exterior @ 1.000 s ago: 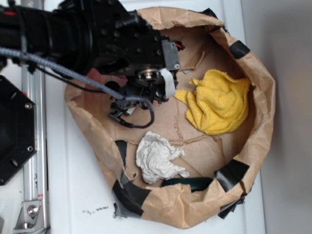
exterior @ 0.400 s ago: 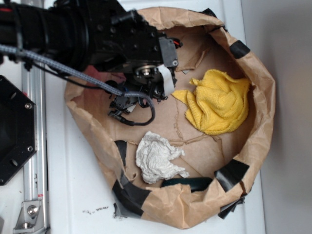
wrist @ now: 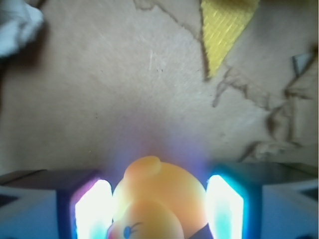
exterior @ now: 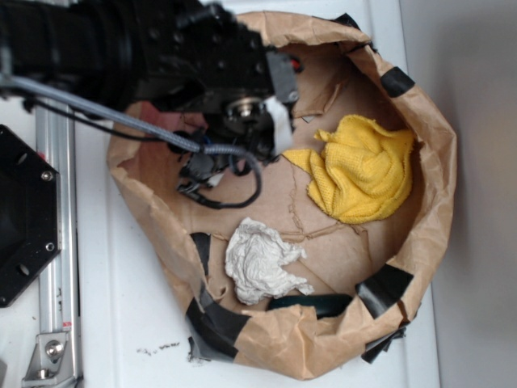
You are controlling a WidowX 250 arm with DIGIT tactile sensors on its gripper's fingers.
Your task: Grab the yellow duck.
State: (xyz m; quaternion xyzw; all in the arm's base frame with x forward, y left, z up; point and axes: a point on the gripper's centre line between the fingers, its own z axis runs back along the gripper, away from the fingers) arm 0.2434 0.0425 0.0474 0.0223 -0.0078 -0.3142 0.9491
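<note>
Glossy rounded yellow duck (wrist: 157,199) | between claw (wrist: 158,206) pads | over creased cardboard (wrist: 124,89)

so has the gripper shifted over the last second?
Yes. In the exterior view the gripper and its arm have moved toward the top of the frame, judged against the white paper wad, which stayed put.

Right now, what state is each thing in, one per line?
Duck: between the gripper fingers, close on both sides; contact unclear.
Yellow cloth: crumpled, lying loose in the paper bag.
White paper wad: crumpled, lying loose.
Paper bag: open, rim rolled down and torn.
</note>
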